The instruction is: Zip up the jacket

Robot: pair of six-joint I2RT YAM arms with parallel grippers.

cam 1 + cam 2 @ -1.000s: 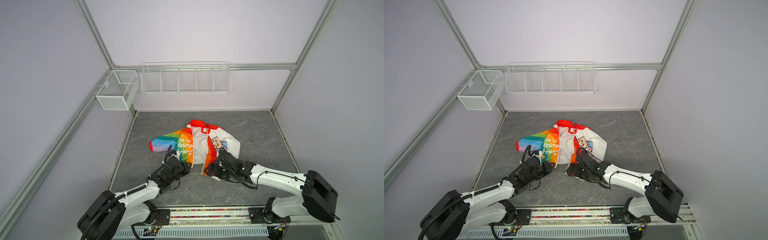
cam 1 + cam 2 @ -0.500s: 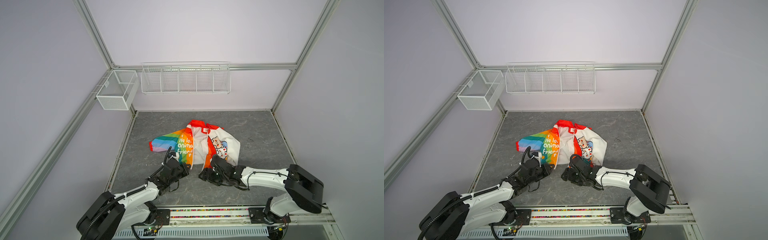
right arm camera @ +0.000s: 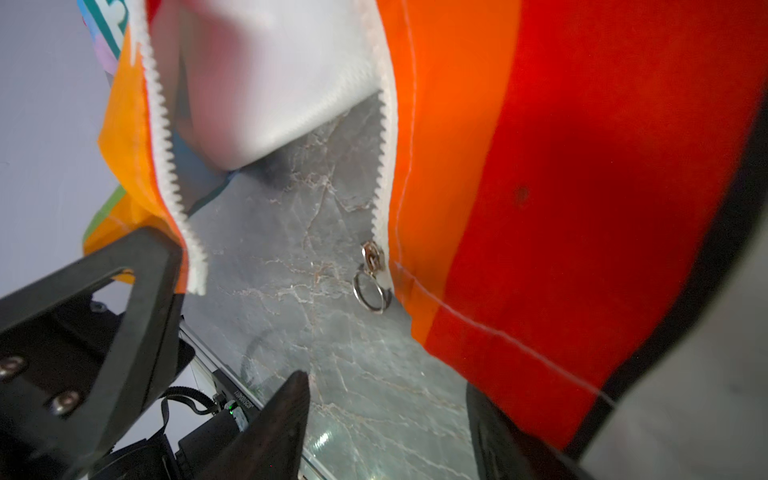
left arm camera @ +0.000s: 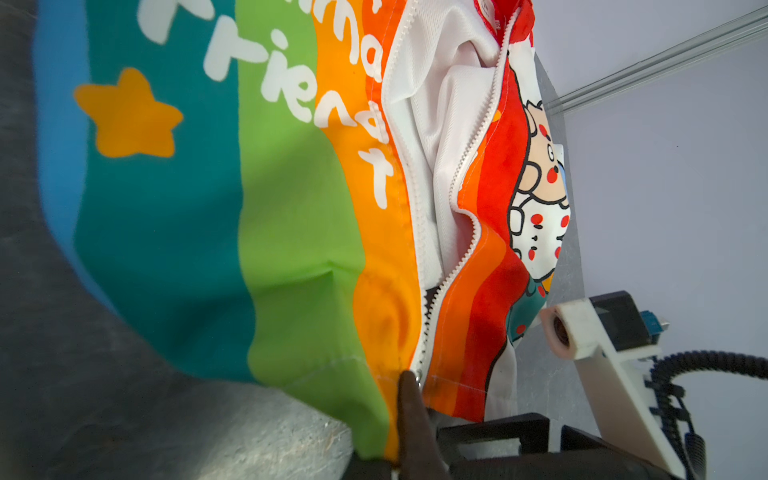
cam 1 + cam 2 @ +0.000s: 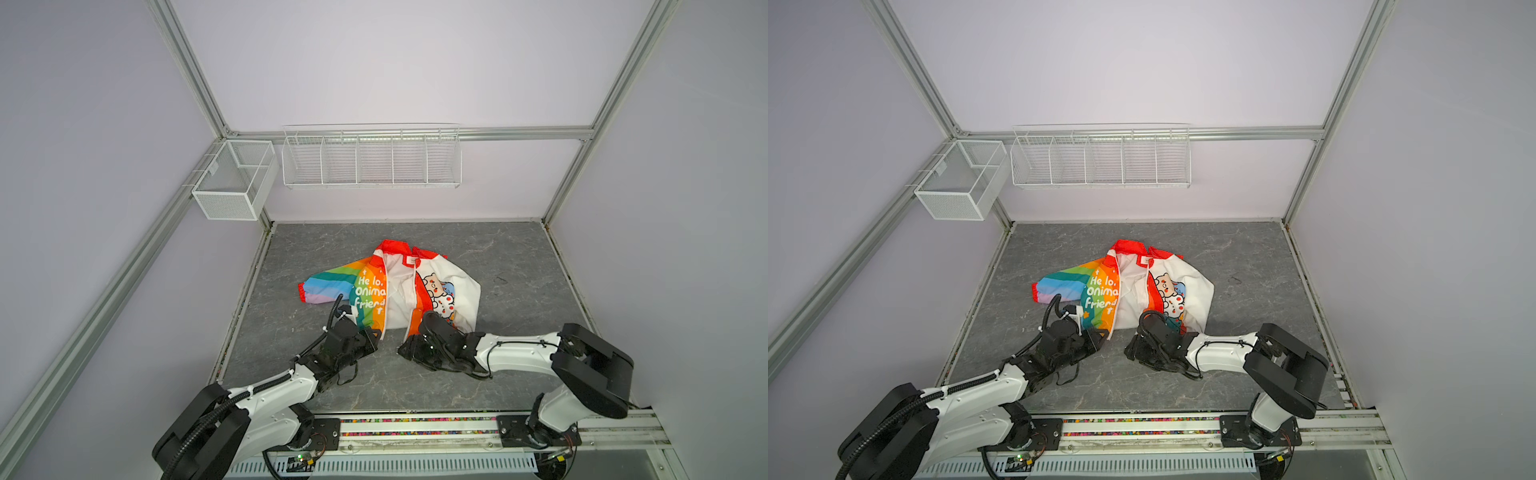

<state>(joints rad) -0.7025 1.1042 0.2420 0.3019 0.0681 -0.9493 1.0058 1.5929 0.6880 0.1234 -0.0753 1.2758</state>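
The jacket (image 5: 399, 286) (image 5: 1133, 291) lies open on the grey table in both top views, with rainbow stripes, white lettering and a bear print. My left gripper (image 5: 372, 334) (image 5: 1101, 333) (image 4: 402, 415) is shut on the bottom hem of the lettered panel, right beside its white zipper tape (image 4: 419, 257). My right gripper (image 5: 407, 348) (image 5: 1133, 348) (image 3: 386, 399) stands open at the bear panel's bottom corner, over bare table. One of its fingers (image 3: 494, 428) is partly under the red-orange hem. The metal slider with its ring pull (image 3: 371, 270) hangs at that panel's zipper end, just beyond the fingertips.
A white wire rack (image 5: 371, 160) hangs on the back wall, and a mesh box (image 5: 232, 183) hangs on the left frame. The arms' base rail (image 5: 415, 426) runs along the front edge. The two grippers stand close together at the jacket's hem.
My right gripper has come off the bear panel, moving left and toward the front to the hem corner, and its jaws have narrowed. The left gripper has held its grip in place.
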